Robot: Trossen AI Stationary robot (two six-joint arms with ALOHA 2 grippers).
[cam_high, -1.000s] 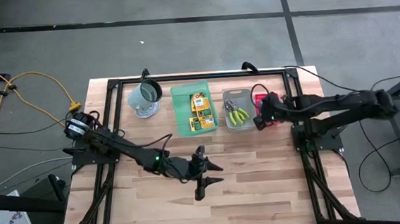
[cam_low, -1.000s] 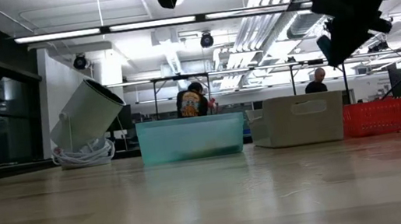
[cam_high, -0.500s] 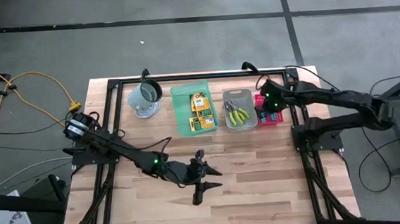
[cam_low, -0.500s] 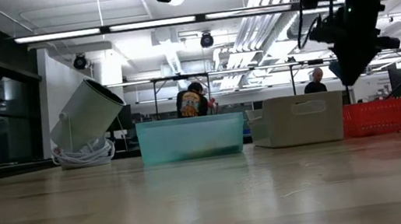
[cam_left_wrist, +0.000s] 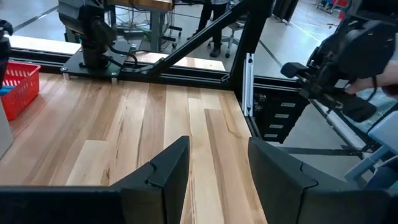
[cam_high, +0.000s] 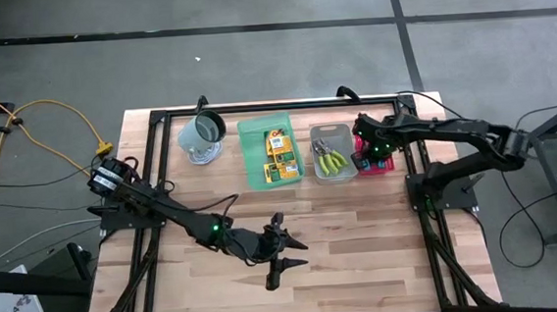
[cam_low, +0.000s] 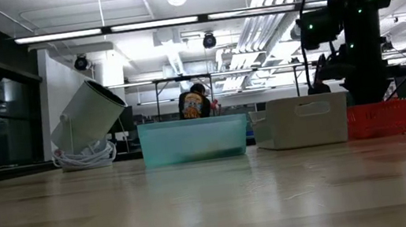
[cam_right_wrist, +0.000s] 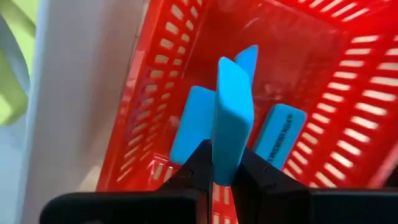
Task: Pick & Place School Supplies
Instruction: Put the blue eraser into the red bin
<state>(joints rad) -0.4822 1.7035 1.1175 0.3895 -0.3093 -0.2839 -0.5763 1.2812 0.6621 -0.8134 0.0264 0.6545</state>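
My right gripper (cam_right_wrist: 224, 167) reaches down into the red tray (cam_high: 382, 164) and is shut on a cyan-blue piece (cam_right_wrist: 232, 118). Other cyan-blue pieces (cam_right_wrist: 191, 126) (cam_right_wrist: 280, 134) lie on the floor of the red tray (cam_right_wrist: 323, 74). Three yellow-orange boxes (cam_high: 278, 152) lie in the green tray (cam_high: 251, 158). Two yellow-green-handled tools (cam_high: 332, 158) lie in the grey tray (cam_high: 330, 128). My left gripper (cam_high: 279, 249) hovers open over the middle of the table, near its near side. My right gripper pinches the near end (cam_right_wrist: 222, 155) of one cyan-blue piece between its two fingers, coming from above and pointing down into the red tray. The piece sticks out past the fingertips toward the tray floor; whether its far end touches the floor or another piece, I cannot tell.
A grey-green metal mug (cam_high: 202, 132) sits tilted at the table's far left (cam_low: 88, 118). The three trays stand in a row along the far edge. Bare wood (cam_left_wrist: 155, 118) lies in front of my left gripper. People show in the room beyond the table (cam_low: 195, 103).
My right gripper has come down from above the trays into the red tray. My left gripper has drifted slightly toward the near edge and stays open.
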